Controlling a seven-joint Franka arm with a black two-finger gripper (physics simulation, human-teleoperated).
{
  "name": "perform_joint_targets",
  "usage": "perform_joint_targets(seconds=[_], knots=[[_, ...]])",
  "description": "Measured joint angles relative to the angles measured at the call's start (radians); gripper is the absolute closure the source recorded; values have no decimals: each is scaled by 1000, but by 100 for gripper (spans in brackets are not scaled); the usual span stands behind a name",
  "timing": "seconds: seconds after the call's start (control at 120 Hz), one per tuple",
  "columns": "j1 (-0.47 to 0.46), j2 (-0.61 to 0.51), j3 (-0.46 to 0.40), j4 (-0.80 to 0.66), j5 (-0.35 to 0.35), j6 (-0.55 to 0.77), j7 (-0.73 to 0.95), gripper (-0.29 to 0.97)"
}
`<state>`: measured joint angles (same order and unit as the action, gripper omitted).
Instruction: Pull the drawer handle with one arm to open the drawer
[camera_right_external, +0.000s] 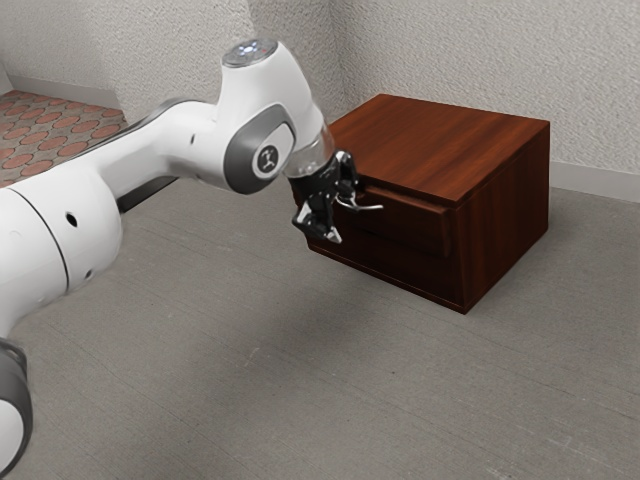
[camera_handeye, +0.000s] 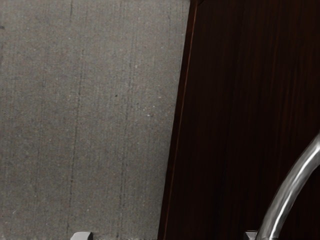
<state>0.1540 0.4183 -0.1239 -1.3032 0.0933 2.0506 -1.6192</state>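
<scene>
1 cabinet (camera_right_external: 450, 140), 1 handle (camera_right_external: 364, 207), apparently 1 drawer (camera_right_external: 415, 215).

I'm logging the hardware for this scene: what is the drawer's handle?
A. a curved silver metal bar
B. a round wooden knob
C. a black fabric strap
A: the handle shows as a shiny curved silver bar against the dark wooden drawer front.

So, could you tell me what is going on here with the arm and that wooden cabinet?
The Franka arm holds its tool at the metal handle of the drawer in the dark wooden cabinet. The fingers stand open, with the handle beside one of them, so nothing is gripped yet. The drawer looks barely out, if at all.
</scene>
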Motion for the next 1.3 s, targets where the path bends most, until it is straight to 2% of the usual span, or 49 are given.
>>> perform_joint_targets(seconds=[0.275, 1.0, 1.225, 1.3], knots=[[1, -97, 7, -118, -11, -2, -4, 43], [12, -338, 15, -415, -35, -16, -45, 44], [58, -397, -12, -488, -40, -9, -60, 44], [-16, -418, 64, -514, -42, -7, -66, 44]])
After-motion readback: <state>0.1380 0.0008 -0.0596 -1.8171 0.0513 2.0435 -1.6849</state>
